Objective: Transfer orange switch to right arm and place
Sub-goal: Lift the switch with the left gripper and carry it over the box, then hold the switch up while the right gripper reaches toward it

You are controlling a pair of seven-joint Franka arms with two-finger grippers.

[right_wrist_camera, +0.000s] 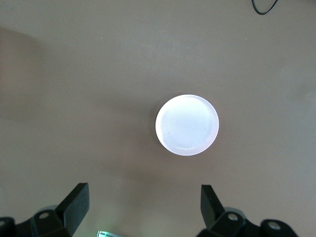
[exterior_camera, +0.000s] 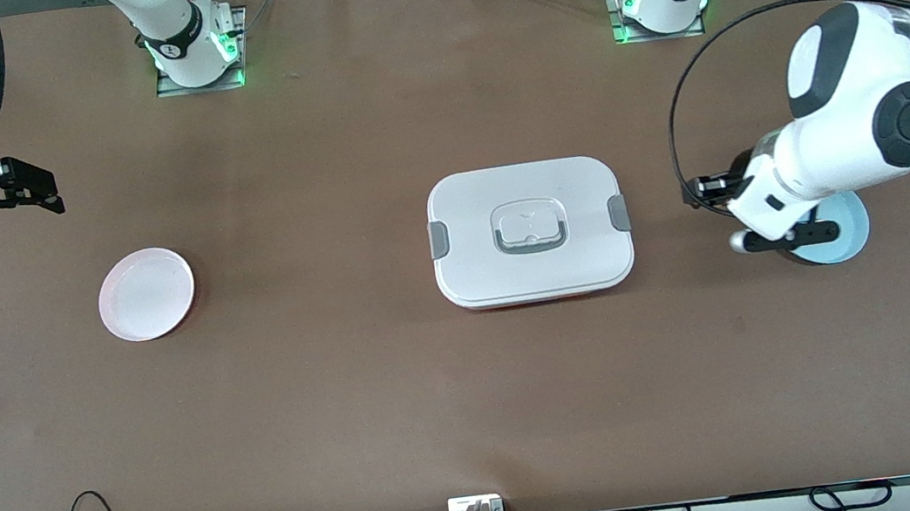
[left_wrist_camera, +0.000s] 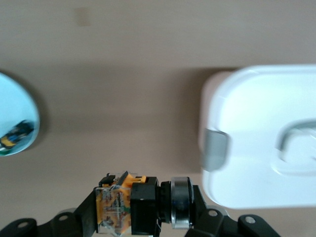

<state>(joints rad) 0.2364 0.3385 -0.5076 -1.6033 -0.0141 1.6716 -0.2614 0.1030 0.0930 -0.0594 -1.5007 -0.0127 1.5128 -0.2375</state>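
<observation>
My left gripper (left_wrist_camera: 145, 213) is shut on the orange switch (left_wrist_camera: 116, 206), gripping it end to end, with its orange block at one finger and its black body and silver ring at the other. In the front view the left gripper (exterior_camera: 708, 189) hangs over the table between the blue plate (exterior_camera: 849, 232) and the white box (exterior_camera: 529, 231); the switch is hard to make out there. My right gripper (exterior_camera: 31, 190) is open and empty, up in the air at the right arm's end of the table. The right wrist view (right_wrist_camera: 143, 203) shows its fingers wide apart.
A pink plate (exterior_camera: 146, 293) lies empty toward the right arm's end and shows in the right wrist view (right_wrist_camera: 186, 124). The closed white box with grey latches and handle sits mid-table (left_wrist_camera: 266, 138). The blue plate (left_wrist_camera: 17, 106) holds another small dark switch (left_wrist_camera: 17, 133).
</observation>
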